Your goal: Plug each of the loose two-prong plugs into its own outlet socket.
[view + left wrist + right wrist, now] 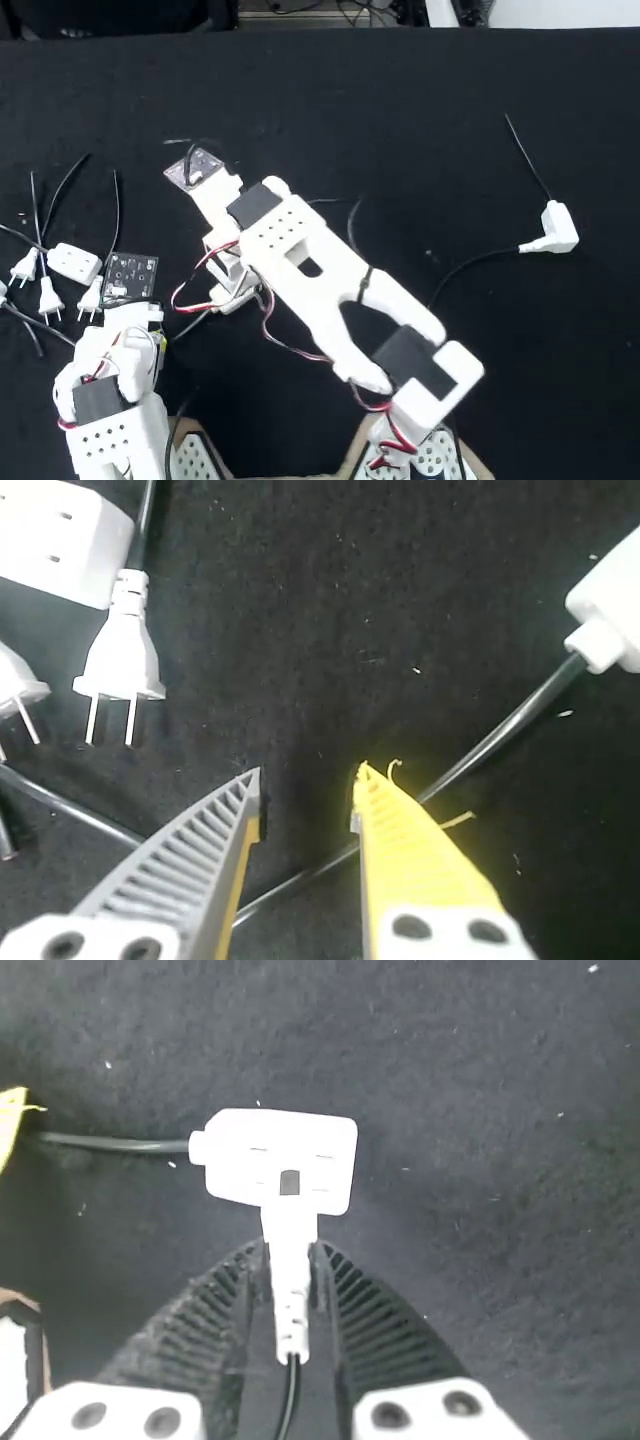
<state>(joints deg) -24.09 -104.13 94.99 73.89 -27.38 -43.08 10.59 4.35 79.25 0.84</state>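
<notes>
The right claw (290, 1252) is clamped narrow on a plug (290, 1295), a slim white moulded body with a ridged collar where its black wire leaves. The black, ribbed fingers (200, 1330) press its two flanks. Straight ahead of the tips, the plug's front end meets a socket block (280, 1158), a smooth white plastic box with rounded corners and thin slots. The prongs are out of sight. A black cord (110, 1142) leaves the block's end, off to one side of the claw, over fuzzy black cloth (480, 1080).

The left claw (305, 778) stands half open and holds nothing. It has one grey finger (190, 850) with a lattice of ribs and one yellow finger (410, 850) with fine ridges. Ahead of the grey finger's tip lies a loose plug (120, 660), white and bell-shaped, with two bare metal prongs pointing back toward the claw. Beyond it sits a second block (55, 525). A glossy black cable (490, 742) slants across the cloth beneath the tips.
</notes>
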